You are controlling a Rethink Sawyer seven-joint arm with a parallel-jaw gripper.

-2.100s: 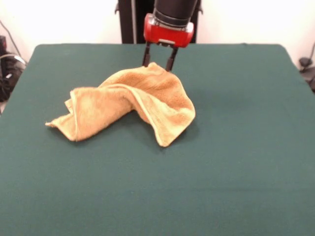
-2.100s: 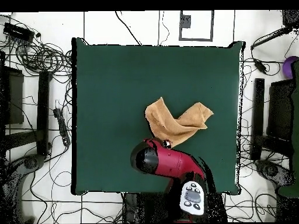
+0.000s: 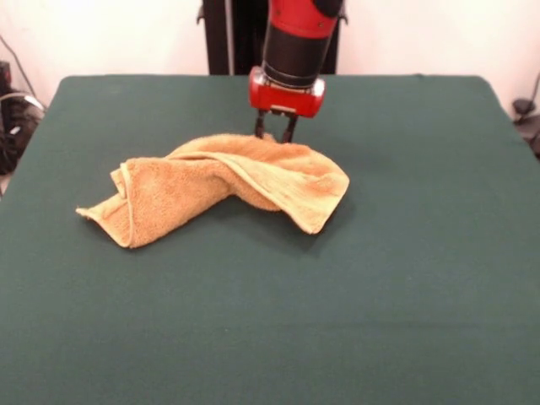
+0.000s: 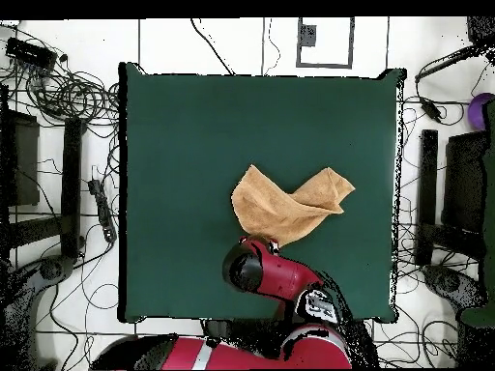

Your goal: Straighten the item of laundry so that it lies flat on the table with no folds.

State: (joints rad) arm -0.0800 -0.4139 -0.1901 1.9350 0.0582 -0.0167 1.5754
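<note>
The golden-tan towel point(image 3: 221, 183) lies crumpled near the middle of the dark green table point(image 3: 422, 295). It is folded over itself, with a raised ridge and a flap hanging toward the right. My gripper point(image 3: 274, 133) comes straight down at the towel's far edge. Its two black fingers point(image 3: 260, 128) stand apart, with their tips at the cloth's top fold. In the overhead view the towel point(image 4: 290, 205) makes a V shape on the table point(image 4: 184, 145). The red arm point(image 4: 261, 271) covers the towel's near edge and hides the gripper's fingers.
Bare green tabletop surrounds the towel on all sides. Cables and dark equipment point(image 4: 58, 97) lie on the floor beyond the table's left edge, and more equipment point(image 4: 454, 184) stands beyond its right edge. The robot's black pedestal point(image 3: 232, 34) stands at the far side.
</note>
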